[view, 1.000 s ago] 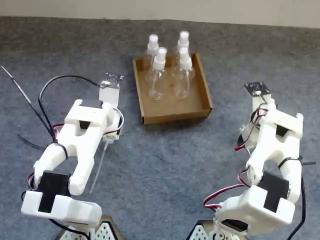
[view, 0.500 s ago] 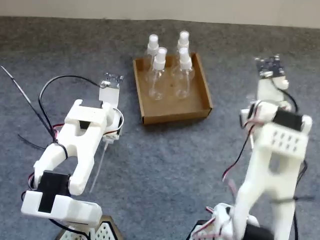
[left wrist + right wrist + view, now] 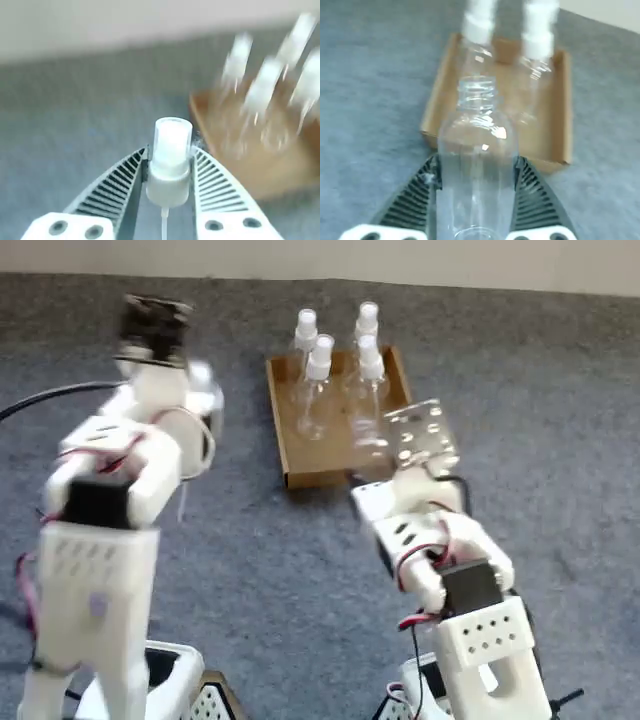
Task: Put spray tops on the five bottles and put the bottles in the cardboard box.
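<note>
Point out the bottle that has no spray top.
The bottle clamped in the right end effector: its threaded neck is bare, while the four in the cardboard box wear white tops.

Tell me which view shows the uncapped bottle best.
The right wrist view: the uncapped bottle shows close up, threaded neck bare, clamped in the right gripper. The high view gives a faint blur of it at the cardboard box front.

The box is plain brown cardboard; the bottles inside it are clear, their spray tops white. Around the box the cloth is mottled grey. The arms are white with black blocks (wires red and black). Ribbed dark-grey fingers flank a white loose top and a clear open bottle.
</note>
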Tool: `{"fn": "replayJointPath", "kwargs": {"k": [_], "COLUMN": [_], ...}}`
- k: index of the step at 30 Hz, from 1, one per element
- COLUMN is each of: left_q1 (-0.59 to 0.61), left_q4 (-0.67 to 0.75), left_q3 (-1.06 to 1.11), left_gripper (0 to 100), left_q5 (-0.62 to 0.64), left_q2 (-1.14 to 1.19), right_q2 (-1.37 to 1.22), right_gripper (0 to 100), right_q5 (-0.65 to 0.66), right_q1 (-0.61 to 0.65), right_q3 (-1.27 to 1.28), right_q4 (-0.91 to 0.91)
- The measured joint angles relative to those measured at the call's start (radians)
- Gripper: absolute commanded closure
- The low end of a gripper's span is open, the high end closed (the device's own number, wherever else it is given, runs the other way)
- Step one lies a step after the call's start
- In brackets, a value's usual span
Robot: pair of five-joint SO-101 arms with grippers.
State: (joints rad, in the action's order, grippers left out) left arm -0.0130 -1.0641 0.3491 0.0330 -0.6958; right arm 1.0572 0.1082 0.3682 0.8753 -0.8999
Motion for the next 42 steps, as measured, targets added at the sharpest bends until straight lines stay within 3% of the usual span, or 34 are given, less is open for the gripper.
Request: {"fn": "replayJointPath", "kwargs": {"k": [6, 12, 18, 25, 34, 42], "left_q1": [-0.034, -0.218, -0.427, -0.559, -0.565, -0.560], "left_q4": [-0.005, -0.005, 0.114, 0.213, 0.339, 0.353], "left_q3": [-0.305, -0.414, -0.414, -0.384, -0.147, -0.008], "left_gripper": [99, 99, 99, 99, 99, 99], "left_q5": [0.000, 0.000, 0.000, 0.000, 0.000, 0.000], "left_q2": [-0.083, -0.095, -0.097, -0.100, -0.095, -0.095], "right_q2": [0.012, 0.161, 0.427, 0.552, 0.562, 0.562], "right_gripper": [99.5, 99.5, 99.5, 99.5, 99.5, 99.5], "right_q5": [0.005, -0.009, -0.044, -0.054, -0.054, -0.057], "right_q1": [0.146, 0.245, 0.250, 0.218, 0.209, 0.209], "right_q3": [0.063, 0.186, 0.396, 0.476, 0.479, 0.479], "right_q4": [0.041, 0.115, 0.253, 0.265, 0.265, 0.265]}}
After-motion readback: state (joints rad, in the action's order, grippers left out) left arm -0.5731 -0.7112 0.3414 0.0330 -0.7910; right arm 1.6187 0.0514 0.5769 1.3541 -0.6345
